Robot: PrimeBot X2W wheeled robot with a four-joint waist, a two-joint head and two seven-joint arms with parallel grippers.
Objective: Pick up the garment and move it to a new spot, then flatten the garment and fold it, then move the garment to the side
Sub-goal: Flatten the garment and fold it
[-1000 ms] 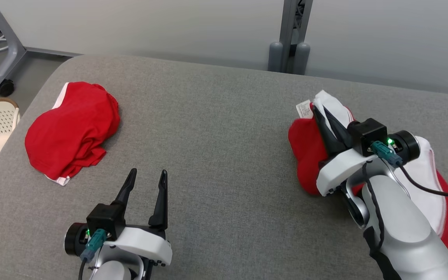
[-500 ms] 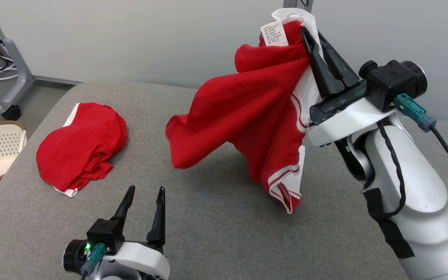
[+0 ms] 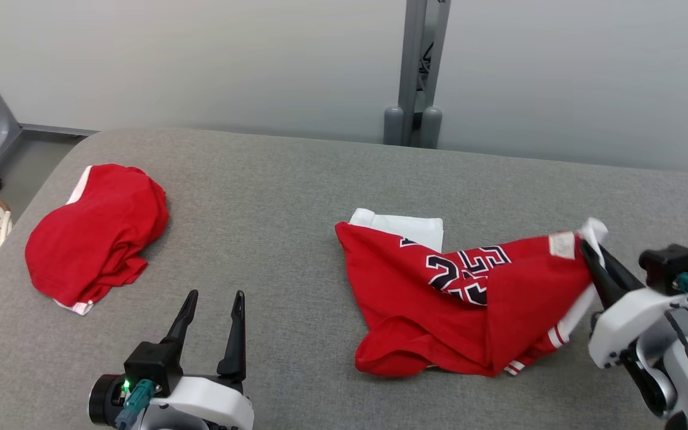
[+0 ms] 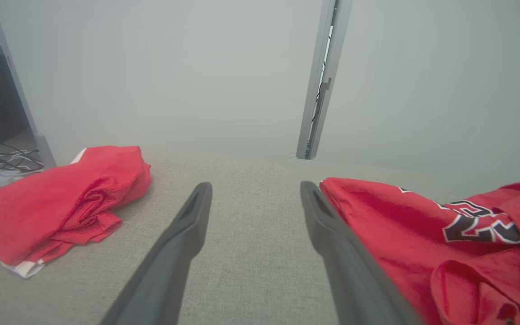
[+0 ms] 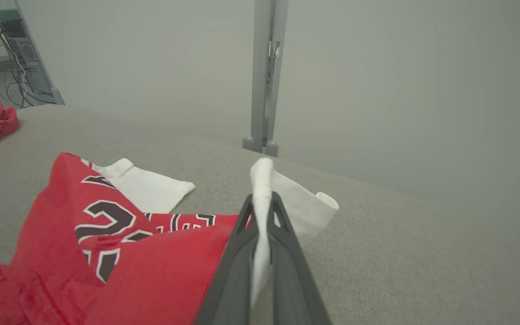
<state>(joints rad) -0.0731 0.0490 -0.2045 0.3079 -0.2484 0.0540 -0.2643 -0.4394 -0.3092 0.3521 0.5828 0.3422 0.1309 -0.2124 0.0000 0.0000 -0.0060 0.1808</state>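
On table point(image 3: 272, 197): jersey point(image 3: 439, 298) crumpled in front of the post point(image 3: 414, 71), slightly right. We judge the move about done, flattening next. Our right gripper point(image 3: 587, 249) clamped on its white edge, right of post; left gripper point(image 3: 215, 295) spread, empty, left of post. Next we release, then spread corners.

Open grey surface point(image 3: 260, 209) beside garment point(image 3: 439, 310)

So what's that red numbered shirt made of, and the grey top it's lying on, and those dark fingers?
Red jersey: soft thin knit, likely polyester, matte; it drapes and creases, with printed numbers. Grey surface: woven upholstery-like fabric, visible coarse weave. Dark fingers: matte plastic or rubber, hard to tell which; smooth, moulded look.
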